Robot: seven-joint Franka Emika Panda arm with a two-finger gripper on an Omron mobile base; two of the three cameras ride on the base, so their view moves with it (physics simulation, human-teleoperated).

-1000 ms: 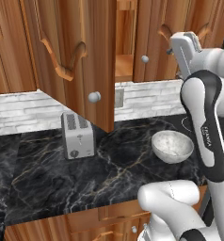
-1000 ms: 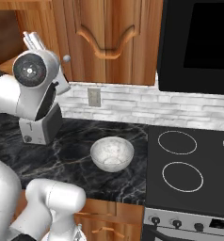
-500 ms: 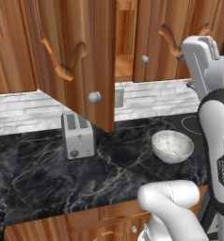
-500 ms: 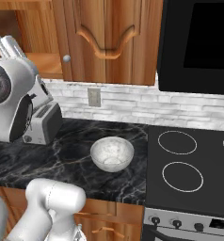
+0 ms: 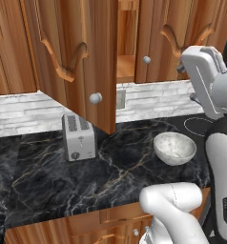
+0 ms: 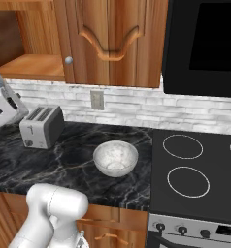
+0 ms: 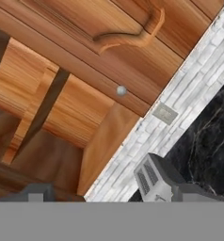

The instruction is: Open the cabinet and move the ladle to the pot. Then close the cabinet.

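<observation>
The cabinet [image 5: 82, 57] hangs above the counter. Its left door is swung wide open toward me, and its right door [image 6: 110, 38] is shut, with a round silver knob [image 7: 121, 90]. The wooden shelf [image 6: 30, 65] inside shows bare where I can see it. The ladle and the pot are out of view. My gripper [image 7: 116, 196] is open, with its two tips far apart and nothing between them. It points up at the open compartment and hangs in the air in front of the shut door, above the counter.
A silver toaster [image 5: 78, 137] stands on the black marble counter [image 5: 48, 176] below the open door. A white speckled bowl [image 6: 115, 157] sits to its right. A black stove top [image 6: 195, 164] lies further right under a dark microwave [image 6: 205, 43]. A wall outlet [image 6: 97, 100] is on the tiles.
The arm has drawn back from the cabinet: the hand slid right and lower in the left base view, and out to the left edge in the right base view. The jaws stay open.
</observation>
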